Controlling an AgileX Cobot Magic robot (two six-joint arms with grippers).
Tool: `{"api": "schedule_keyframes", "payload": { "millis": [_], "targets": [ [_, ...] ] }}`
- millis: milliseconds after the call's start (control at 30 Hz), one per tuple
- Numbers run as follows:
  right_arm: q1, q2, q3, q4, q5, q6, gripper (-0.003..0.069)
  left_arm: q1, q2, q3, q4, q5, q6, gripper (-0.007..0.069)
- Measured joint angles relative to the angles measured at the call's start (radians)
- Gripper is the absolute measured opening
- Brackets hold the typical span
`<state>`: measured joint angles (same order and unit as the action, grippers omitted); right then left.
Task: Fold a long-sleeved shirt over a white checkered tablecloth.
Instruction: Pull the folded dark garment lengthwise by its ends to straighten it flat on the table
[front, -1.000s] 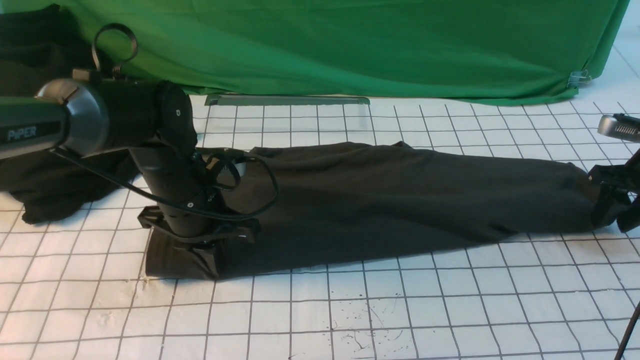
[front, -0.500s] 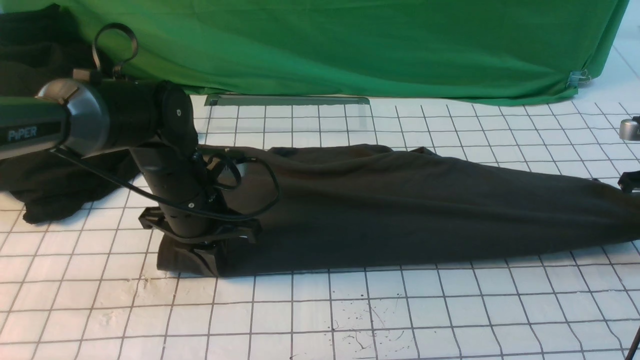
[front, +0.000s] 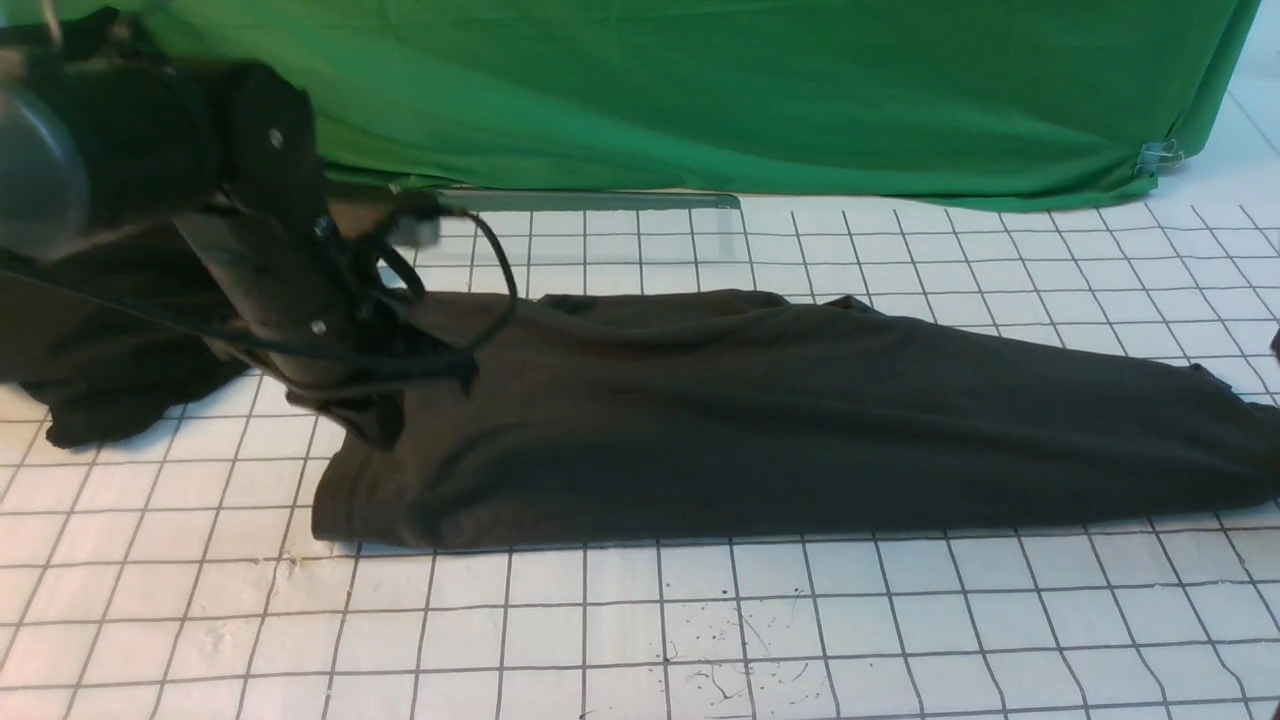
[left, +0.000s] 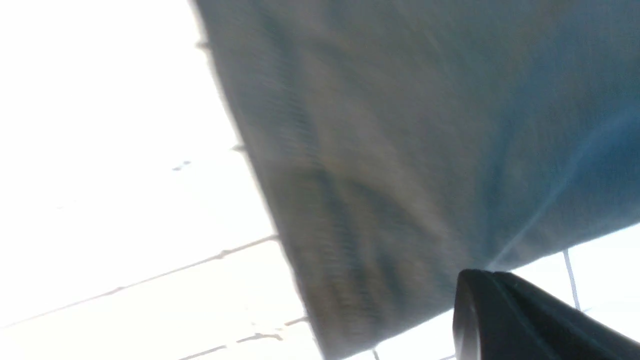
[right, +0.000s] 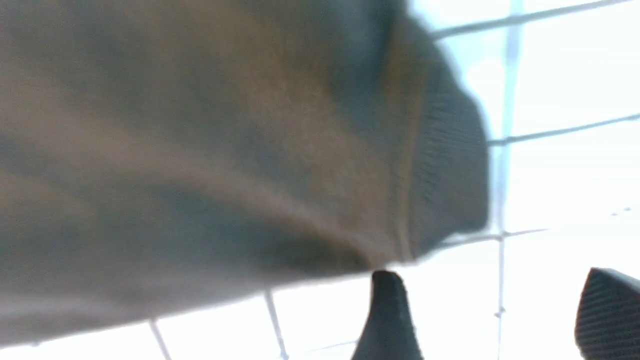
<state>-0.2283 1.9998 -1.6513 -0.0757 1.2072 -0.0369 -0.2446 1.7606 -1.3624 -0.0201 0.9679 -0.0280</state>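
The long-sleeved shirt (front: 760, 420) lies as a long dark brown-black band across the white checkered tablecloth (front: 700, 620), and no print shows. My left gripper (left: 475, 280) is shut and hovers just above the shirt's left end (left: 400, 150), with nothing visibly between its fingers. In the front view the left arm (front: 280, 290) is raised over that end. My right gripper (right: 495, 310) is open over bare tablecloth, just off the shirt's ribbed right end (right: 440, 165). Its fingers (right: 390, 320) hold nothing. It is almost wholly outside the front view.
A green cloth (front: 700, 90) hangs along the back. A blacker garment bundle (front: 110, 380) lies at the far left, behind the left arm. A grey metal strip (front: 580, 200) lies at the green cloth's foot, and a clip (front: 1155, 157) is at its right corner.
The right gripper pulled the shirt's right end further right, then opened and let it go. The left arm has lifted up and back off the shirt's left end.
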Motion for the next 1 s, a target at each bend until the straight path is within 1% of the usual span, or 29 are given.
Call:
{"api": "schedule_keyframes", "payload": {
  "millis": [100, 200, 233, 300, 333, 400, 433, 467, 600, 633, 700, 767, 800, 833, 867, 900, 1000],
  "targets": [
    [0.044, -0.068, -0.043, 0.003, -0.012, -0.005, 0.0426, 0.054, 0.022, -0.108, -0.061, 0.001, 0.028, -0.0003],
    [0.101, -0.086, -0.083, 0.025, -0.012, -0.026, 0.0395, 0.059, 0.073, -0.224, -0.115, 0.002, 0.065, -0.0003],
    [0.106, -0.086, -0.086, 0.025, -0.012, -0.029, 0.0392, 0.059, 0.073, -0.224, -0.120, 0.002, 0.066, -0.0003],
    [0.169, -0.086, -0.105, 0.082, -0.011, -0.085, 0.0363, 0.040, 0.165, -0.380, -0.171, 0.013, 0.082, -0.0003],
    [0.173, -0.086, -0.105, 0.086, -0.011, -0.088, 0.0359, 0.036, 0.172, -0.391, -0.173, 0.013, 0.083, -0.0003],
    [0.229, -0.086, -0.108, 0.126, -0.011, -0.115, 0.0342, 0.015, 0.263, -0.527, -0.201, 0.032, 0.106, -0.0003],
    [0.229, -0.086, -0.108, 0.126, -0.011, -0.115, 0.0342, 0.011, 0.281, -0.538, -0.207, 0.033, 0.111, -0.0003],
    [0.261, -0.086, -0.109, 0.137, -0.010, -0.122, 0.0333, -0.006, 0.349, -0.629, -0.226, 0.048, 0.145, -0.0003],
    [0.308, -0.086, -0.109, 0.145, 0.000, -0.125, 0.0329, -0.042, 0.461, -0.745, -0.239, 0.060, 0.235, 0.0005],
    [0.321, -0.086, -0.109, 0.147, 0.003, -0.127, 0.0328, -0.061, 0.509, -0.779, -0.245, 0.060, 0.293, 0.0017],
    [0.334, -0.086, -0.109, 0.147, 0.003, -0.128, 0.0328, -0.091, 0.554, -0.806, -0.249, 0.058, 0.359, 0.0058],
    [0.337, -0.086, -0.109, 0.147, 0.003, -0.128, 0.0327, -0.118, 0.584, -0.814, -0.247, 0.041, 0.393, 0.0117],
    [0.337, -0.086, -0.109, 0.148, 0.003, -0.128, 0.0327, -0.120, 0.586, -0.814, -0.247, 0.038, 0.393, 0.0117],
    [0.337, -0.086, -0.109, 0.147, 0.003, -0.124, 0.0328, -0.139, 0.606, -0.815, -0.228, 0.013, 0.406, 0.0185],
    [0.337, -0.086, -0.109, 0.147, 0.003, -0.123, 0.0328, -0.143, 0.609, -0.815, -0.225, 0.010, 0.408, 0.0194],
    [0.337, -0.086, -0.109, 0.147, 0.004, -0.120, 0.0328, -0.155, 0.623, -0.815, -0.203, -0.007, 0.416, 0.0261],
    [0.337, -0.086, -0.109, 0.147, 0.004, -0.118, 0.0328, -0.169, 0.652, -0.815, -0.158, -0.035, 0.421, 0.0380]
  ]
}}
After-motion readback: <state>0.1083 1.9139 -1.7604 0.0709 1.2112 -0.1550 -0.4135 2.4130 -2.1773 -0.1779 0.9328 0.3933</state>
